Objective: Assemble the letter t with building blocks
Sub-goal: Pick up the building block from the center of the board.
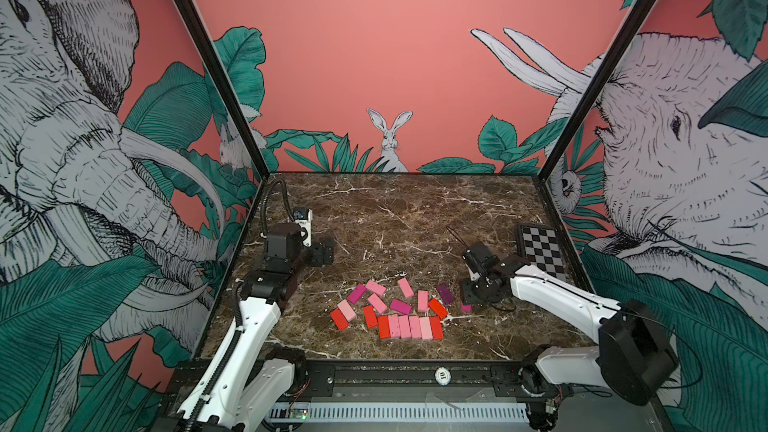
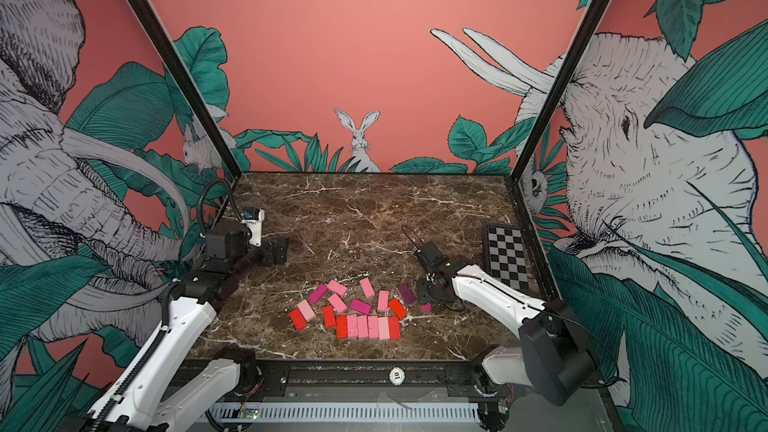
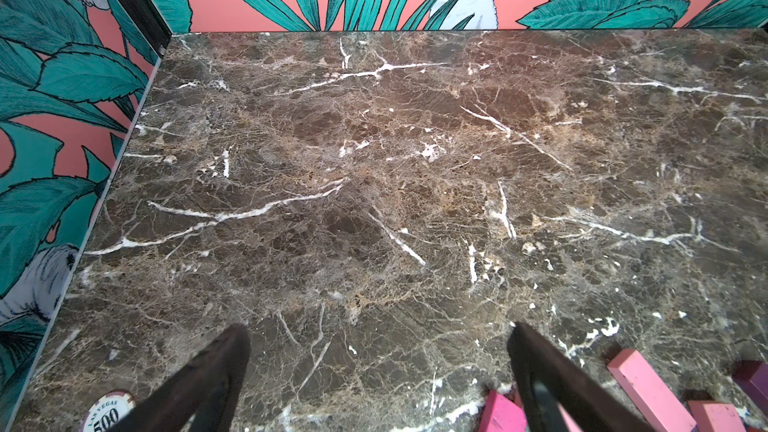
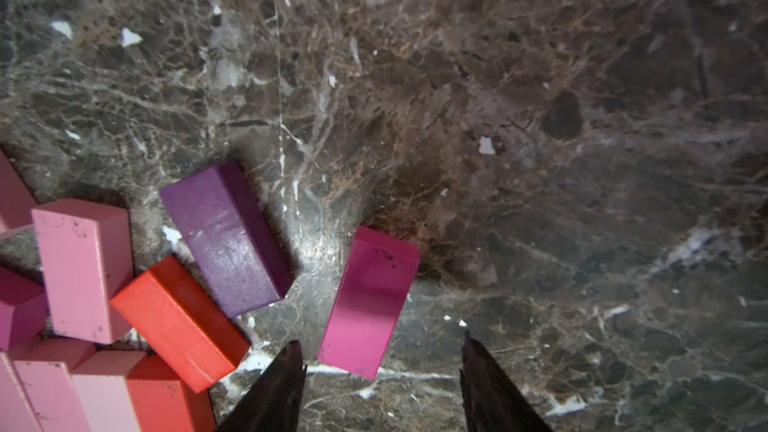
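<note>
Reaching for a stray magenta rectangular building block (image 4: pixel 370 301) at the 3 o'clock edge of the scattered pile of building blocks (image 1: pixel 400 306).

Straddles that block's near end with the right jaws part-open, one tip just beside its corner, the other clear of it; grips nothing yet. Favours this piece, probably, for lying apart from the dark purple block (image 1: pixel 444 293) at its 10 o'clock and the red block (image 1: pixel 437 308) at its 9 o'clock, leaving room for both tips. Parks the left jaws spread wide and empty over the bare brown marble tabletop (image 1: pixel 395 209) toward 9 o'clock, out of the way. Shows a tight side-by-side row of red and pink blocks (image 1: pixel 409 327) at the pile's 6 o'clock, seemingly one bar of the letter.
</note>
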